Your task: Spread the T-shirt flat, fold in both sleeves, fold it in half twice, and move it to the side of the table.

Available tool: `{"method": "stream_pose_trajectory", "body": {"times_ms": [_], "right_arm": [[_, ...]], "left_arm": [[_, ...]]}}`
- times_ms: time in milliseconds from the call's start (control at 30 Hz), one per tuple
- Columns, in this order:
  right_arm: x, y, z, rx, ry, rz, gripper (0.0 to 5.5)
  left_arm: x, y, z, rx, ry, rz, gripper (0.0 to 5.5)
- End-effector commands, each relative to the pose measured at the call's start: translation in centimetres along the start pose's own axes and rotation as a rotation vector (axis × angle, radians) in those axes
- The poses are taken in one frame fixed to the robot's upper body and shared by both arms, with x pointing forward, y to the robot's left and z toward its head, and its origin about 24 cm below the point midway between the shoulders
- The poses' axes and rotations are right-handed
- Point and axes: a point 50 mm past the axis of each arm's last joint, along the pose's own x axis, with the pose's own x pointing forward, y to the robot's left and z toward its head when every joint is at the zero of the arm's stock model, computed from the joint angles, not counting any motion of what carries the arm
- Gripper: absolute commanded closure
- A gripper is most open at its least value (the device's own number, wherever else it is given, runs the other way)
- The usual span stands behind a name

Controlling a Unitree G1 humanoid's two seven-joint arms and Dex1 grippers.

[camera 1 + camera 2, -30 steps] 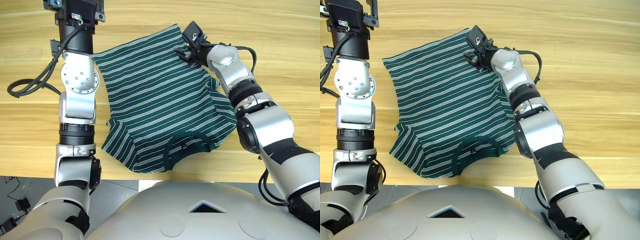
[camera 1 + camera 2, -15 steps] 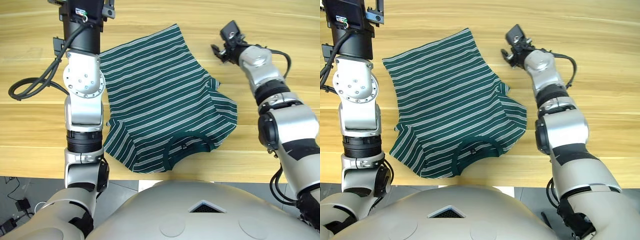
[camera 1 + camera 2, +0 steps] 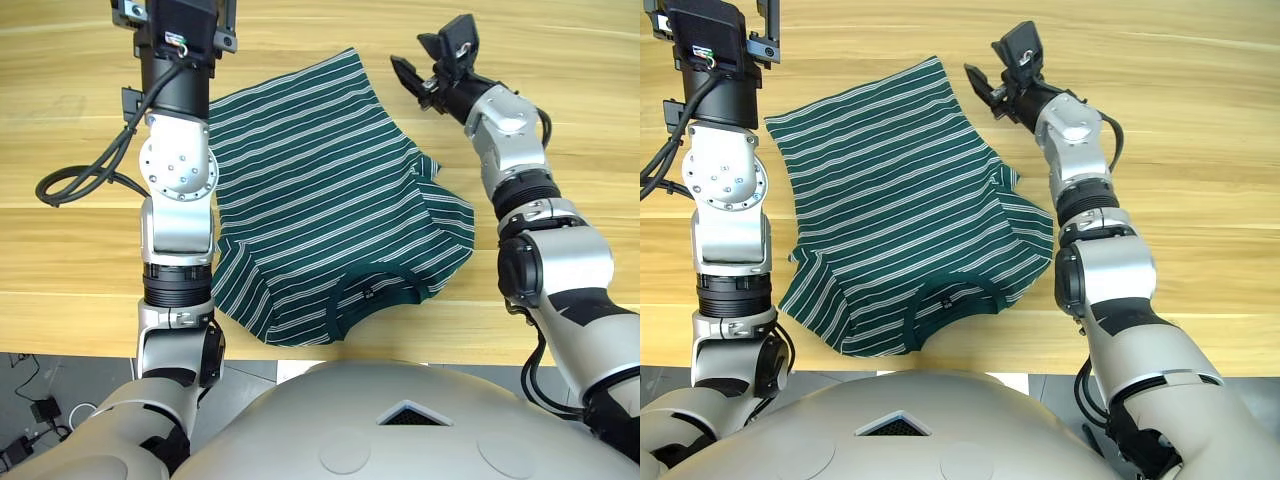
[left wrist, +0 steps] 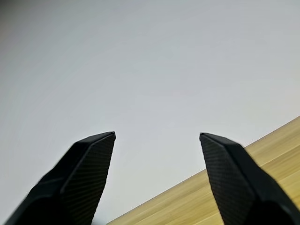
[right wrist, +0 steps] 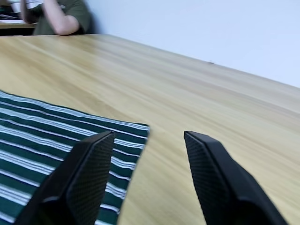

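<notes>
The dark green T-shirt (image 3: 320, 210) with white stripes lies on the wooden table (image 3: 560, 130). Its collar (image 3: 375, 285) is toward the near edge and its hem toward the far side. The cloth is nearly flat, with a small fold by its right sleeve. My right gripper (image 3: 418, 62) hovers open just beyond the hem's far right corner (image 5: 136, 129), apart from the cloth. My left arm (image 3: 178, 170) stands over the shirt's left edge. Its gripper (image 4: 157, 136) is open, holds nothing and faces the wall past the table's far edge.
A black cable (image 3: 70, 180) loops off my left arm over the table's left part. The table's near edge (image 3: 80, 350) runs just below the collar. Bare wood lies right of the shirt (image 3: 1200, 180) and beyond the hem.
My right gripper left the hem's far right corner, swung out to the right, then came back near that corner. My left arm shifted slightly right. The shirt lies as before.
</notes>
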Motion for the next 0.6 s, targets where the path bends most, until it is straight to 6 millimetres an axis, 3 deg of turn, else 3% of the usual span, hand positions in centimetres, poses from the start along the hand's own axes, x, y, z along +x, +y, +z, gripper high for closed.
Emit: {"method": "stream_pose_trajectory", "body": {"times_ms": [33,167,300,467,600], "right_arm": [[1.3,1.8,-0.4,-0.151,0.159,0.114,2.76],[1.7,2.6,-1.7,-0.344,0.362,0.148,2.76],[1.2,2.7,-3.2,-0.432,0.496,0.154,2.76],[1.1,3.4,-3.9,-0.454,0.5,0.182,2.76],[0.5,2.2,-3.9,-0.424,0.464,0.126,2.76]], "left_arm": [[0.2,-0.3,0.5,-0.002,-0.017,-0.024,2.16],[0.2,-0.2,0.6,-0.006,-0.014,-0.029,2.16],[0.0,-0.4,0.9,-0.004,-0.022,-0.041,2.16],[-0.2,0.0,1.1,-0.011,-0.017,-0.025,2.16],[-0.3,-0.2,1.5,-0.015,-0.025,-0.02,2.16]]}}
